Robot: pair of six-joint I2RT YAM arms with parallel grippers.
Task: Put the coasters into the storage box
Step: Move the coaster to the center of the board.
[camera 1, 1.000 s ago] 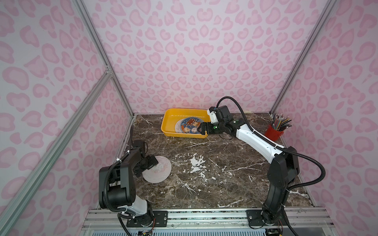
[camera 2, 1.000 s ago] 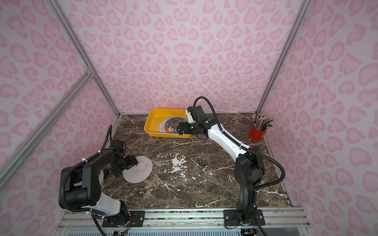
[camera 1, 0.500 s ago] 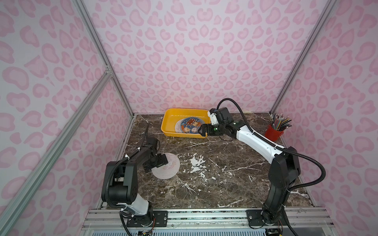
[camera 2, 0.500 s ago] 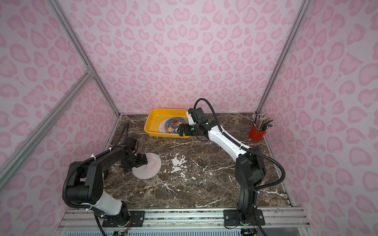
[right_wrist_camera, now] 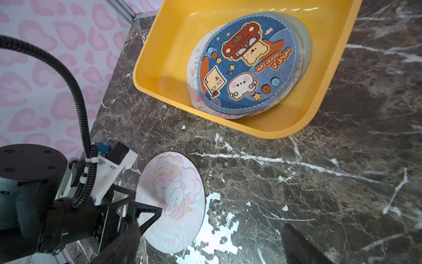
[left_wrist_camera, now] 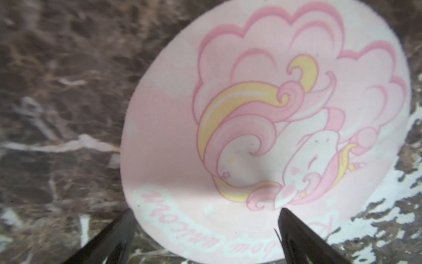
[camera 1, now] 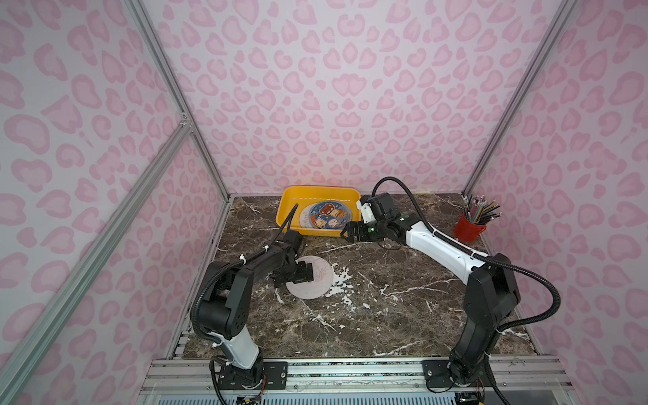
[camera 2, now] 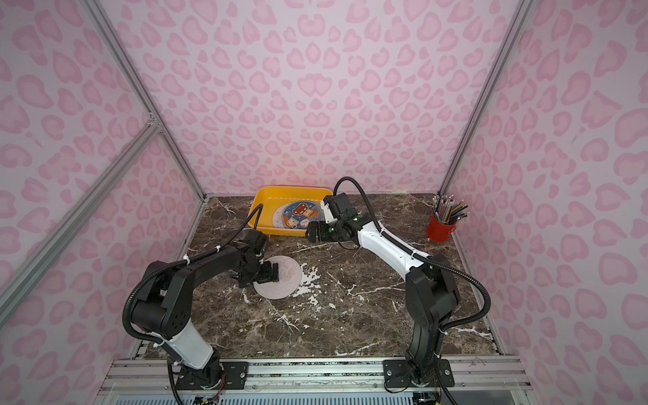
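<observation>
Left gripper (left_wrist_camera: 206,212) open over the unicorn coaster's (camera 1: 321,278) near edge. Yellow storage box (camera 1: 285,212) lies beyond, beside the open, empty right gripper (camera 1: 350,233).

The dark marble table (camera 1: 385,308) carries three things. A pink unicorn coaster (camera 1: 321,280) lies with its edge between the left fingers (left_wrist_camera: 109,240), perhaps touching one. The yellow storage box (camera 1: 285,210) sits just beyond the right fingers (right_wrist_camera: 301,246). A red pencil cup (camera 1: 469,229) stands well apart from both.
</observation>
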